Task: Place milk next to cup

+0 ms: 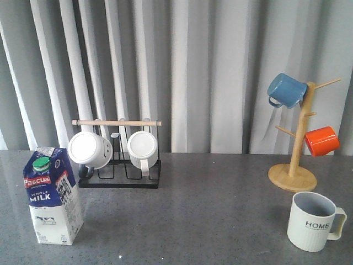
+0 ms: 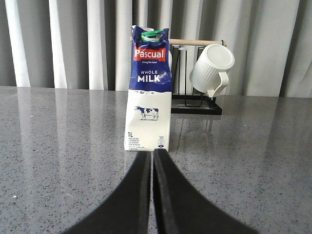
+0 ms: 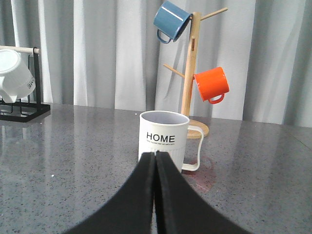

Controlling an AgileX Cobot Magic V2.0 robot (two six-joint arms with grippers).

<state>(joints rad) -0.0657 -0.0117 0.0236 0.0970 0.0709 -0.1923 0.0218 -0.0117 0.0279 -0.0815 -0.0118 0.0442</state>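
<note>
Grey curtains hang behind the grey table [image 1: 182, 215]. We see the milk [image 1: 51, 194] near left, the cup [image 1: 312, 221] near right, well apart. Both the left gripper [image 2: 152, 156] and right gripper [image 3: 156, 158] are closed, empty. Nothing started: we judge the left must open and grasp the carton.

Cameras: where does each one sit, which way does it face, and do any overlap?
Front view: faces forward over the table; milk left, cup right; no arm shows.
Left wrist view: faces the milk; left end effector shut.
Right wrist view: faces the cup; right end effector shut.
Both wrist views share the black rack.
</note>
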